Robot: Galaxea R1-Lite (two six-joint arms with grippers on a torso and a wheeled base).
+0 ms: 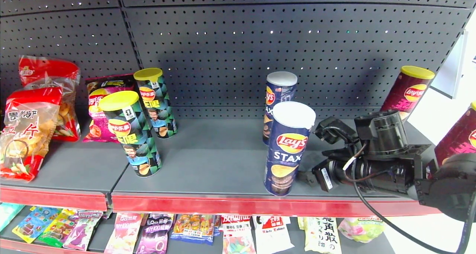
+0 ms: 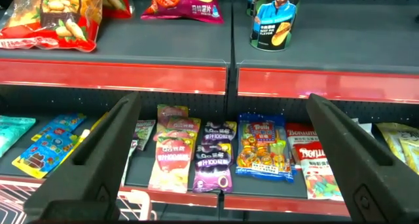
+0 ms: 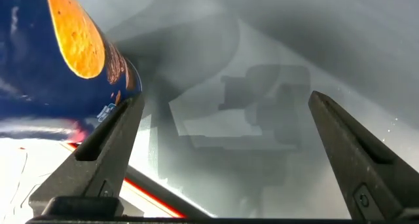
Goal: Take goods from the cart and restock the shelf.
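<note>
The blue can (image 1: 288, 150) stands upright at the shelf's (image 1: 208, 153) front edge, just beside the right gripper (image 3: 226, 98), whose fingers are spread wide and empty, while the left gripper (image 2: 222, 101), also spread and empty, faces packets (image 2: 213, 155) on the tier below.

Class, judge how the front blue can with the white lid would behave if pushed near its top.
The blue can stands tall and narrow on the shelf, so a high push would probably tip it. Being round, it may then roll, perhaps off the nearby front edge. Its smooth wall looks stiff but possibly slippery.
</note>
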